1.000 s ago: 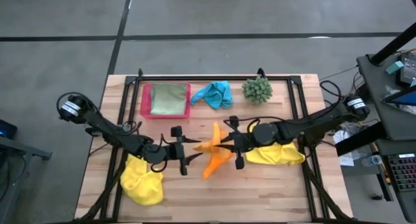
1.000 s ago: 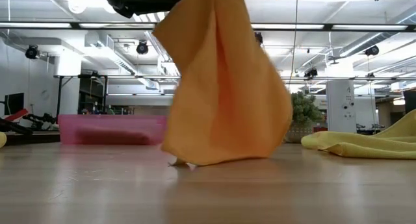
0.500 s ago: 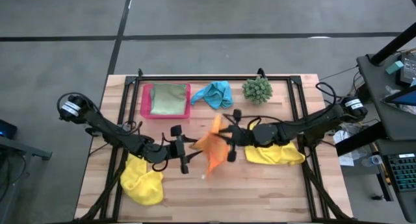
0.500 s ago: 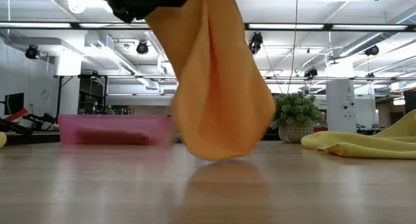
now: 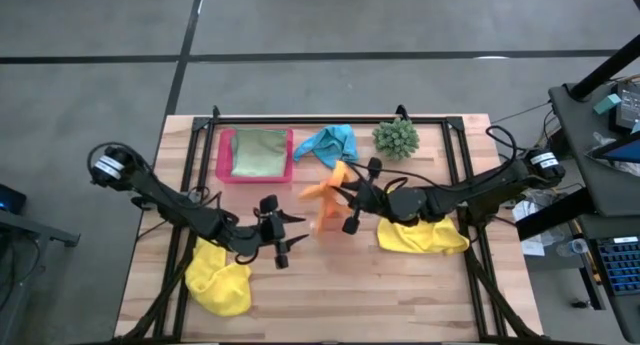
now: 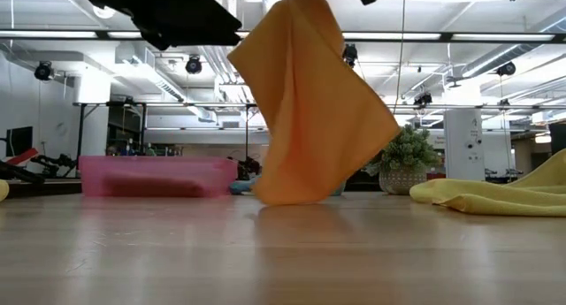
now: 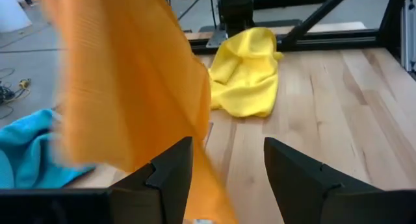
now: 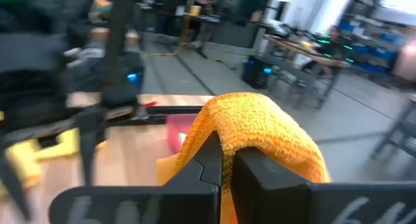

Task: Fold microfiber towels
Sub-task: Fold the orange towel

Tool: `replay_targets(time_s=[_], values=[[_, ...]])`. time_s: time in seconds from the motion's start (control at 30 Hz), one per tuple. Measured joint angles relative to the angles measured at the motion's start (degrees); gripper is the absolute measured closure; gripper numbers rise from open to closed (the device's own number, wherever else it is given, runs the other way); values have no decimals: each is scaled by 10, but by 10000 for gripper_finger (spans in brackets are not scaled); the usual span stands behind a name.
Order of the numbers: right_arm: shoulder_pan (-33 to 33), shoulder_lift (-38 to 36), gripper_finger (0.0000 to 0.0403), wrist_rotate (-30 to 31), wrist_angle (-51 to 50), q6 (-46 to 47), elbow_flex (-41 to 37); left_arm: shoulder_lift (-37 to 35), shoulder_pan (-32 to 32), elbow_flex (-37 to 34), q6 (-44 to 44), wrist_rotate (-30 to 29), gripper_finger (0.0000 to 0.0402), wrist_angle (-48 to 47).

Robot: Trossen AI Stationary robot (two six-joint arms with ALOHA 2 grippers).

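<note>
High view: pink tray (image 5: 224, 154) holds green towel (image 5: 258, 151); right gripper (image 5: 351, 198) jaws pinch orange towel (image 5: 325, 196); left gripper (image 5: 281, 236) jaws parted, empty.

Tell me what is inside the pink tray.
In the high view the pink tray holds one light green towel, lying flat and covering nearly all of its floor. Whatever might lie under that towel is covered. In the low view the towel shows dimly through the tray's wall.

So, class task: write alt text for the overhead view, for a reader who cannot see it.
Overhead view of a wooden table: the right gripper, jaws shut, holds up an orange towel at mid-table while the left gripper sits just beside it, jaws open. A green towel lies in a pink tray, near a blue towel and a plant ball; two yellow towels lie under the arms.
</note>
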Motion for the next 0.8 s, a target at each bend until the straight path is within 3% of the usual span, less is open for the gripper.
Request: replay_targets(time_s=[0.1, 0.27, 0.47, 0.67, 0.8], values=[[-10, 0, 394, 36, 2, 18, 0, 8, 0, 0, -4, 0, 228, 0], [-22, 0, 394, 34, 2, 37, 0, 32, 12, 0, -30, -23, 228, 0], [-26, 0, 394, 33, 1, 38, 0, 111, 36, -1, -60, -36, 228, 16], [-25, 0, 394, 33, -6, 38, 0, 165, 51, 4, -61, -137, 228, 18], [-25, 0, 394, 33, -7, 38, 0, 169, 67, 6, -76, -143, 228, 20]])
